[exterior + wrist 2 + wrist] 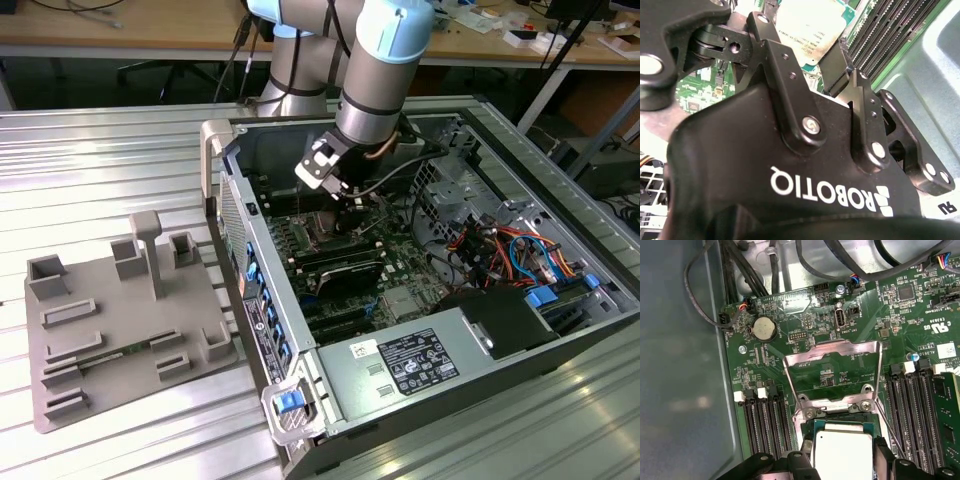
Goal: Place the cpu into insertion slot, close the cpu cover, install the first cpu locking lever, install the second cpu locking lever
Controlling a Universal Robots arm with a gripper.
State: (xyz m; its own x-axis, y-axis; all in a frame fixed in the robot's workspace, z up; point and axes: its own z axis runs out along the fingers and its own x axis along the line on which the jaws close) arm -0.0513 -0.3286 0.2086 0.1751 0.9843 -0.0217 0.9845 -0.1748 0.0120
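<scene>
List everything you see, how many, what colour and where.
computer case: one, grey, open on slatted metal table
fixture tray: one, grey, exterior view's left of the case
motherboard: one, green, inside the case
cpu cover: one, silvery, raised open
coin cell: one, silvery, on the motherboard
memory slots: two banks, black, flanking the cover
cpu: one, silvery, between the jaws
arm: one, pale blue, reaching into the case
gripper: one, black, shut on the cpu
</scene>
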